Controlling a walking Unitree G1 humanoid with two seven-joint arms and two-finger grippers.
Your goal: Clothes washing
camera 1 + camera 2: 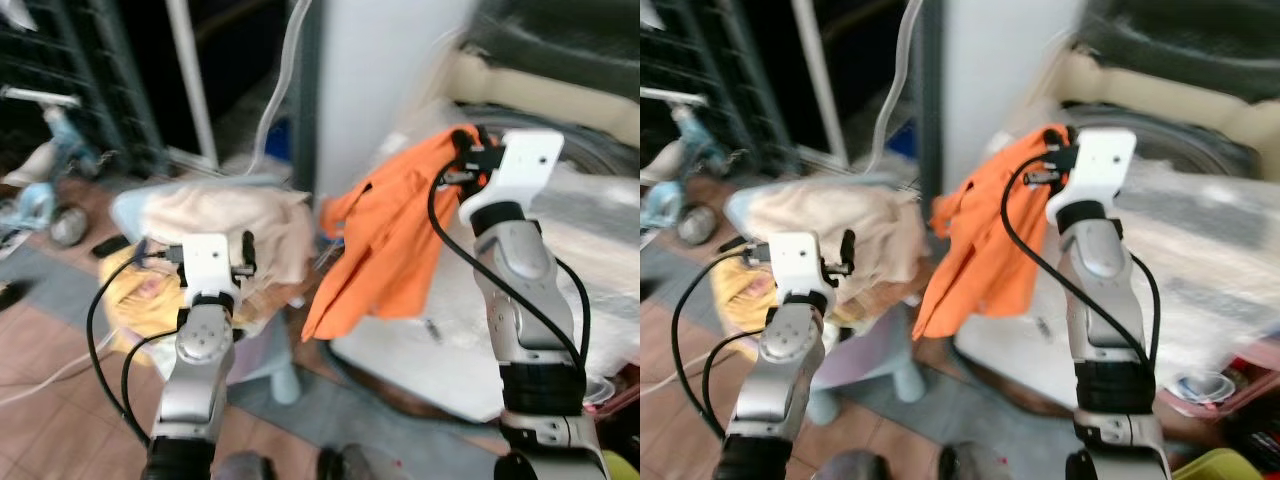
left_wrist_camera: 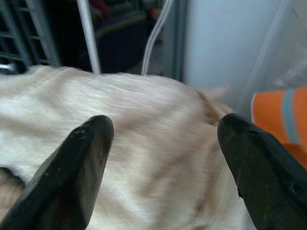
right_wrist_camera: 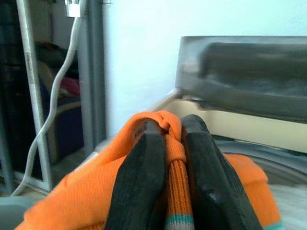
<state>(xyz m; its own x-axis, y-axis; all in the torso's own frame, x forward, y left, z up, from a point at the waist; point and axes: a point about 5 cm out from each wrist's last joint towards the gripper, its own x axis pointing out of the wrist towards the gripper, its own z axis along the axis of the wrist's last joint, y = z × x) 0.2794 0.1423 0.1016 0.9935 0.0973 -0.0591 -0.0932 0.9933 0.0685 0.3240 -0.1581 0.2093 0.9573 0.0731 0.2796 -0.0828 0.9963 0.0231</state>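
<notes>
the orange garment (image 1: 385, 235) hangs in the air from the right gripper (image 3: 168, 158), whose two black fingers (image 3: 141, 182) are clenched on a bunched fold near its striped hem; the cloth droops down and toward the robot's left from that pinch, so its long axis runs roughly vertical, with the loose end hanging in front of the white washing machine (image 1: 560, 320). the machine's top opening, with its dark raised lid (image 3: 244, 76) behind, lies just past and slightly below the gripper on the robot's right side, so the coming move looks like a short carry forward and over the rim before letting go; the right arm is clearly the nearer one. whether the drum already holds anything cannot be made out through the blur. the left gripper (image 2: 160, 158) has its fingers spread wide and holding nothing, poised just above a cream-coloured towel or blanket (image 1: 230, 215) that tops a heap of laundry, with something yellow (image 1: 130, 280) beneath it, on the robot's left. that heap seems to sit in or on a pale blue basket or stool (image 1: 270, 365), though which it is cannot be told.
</notes>
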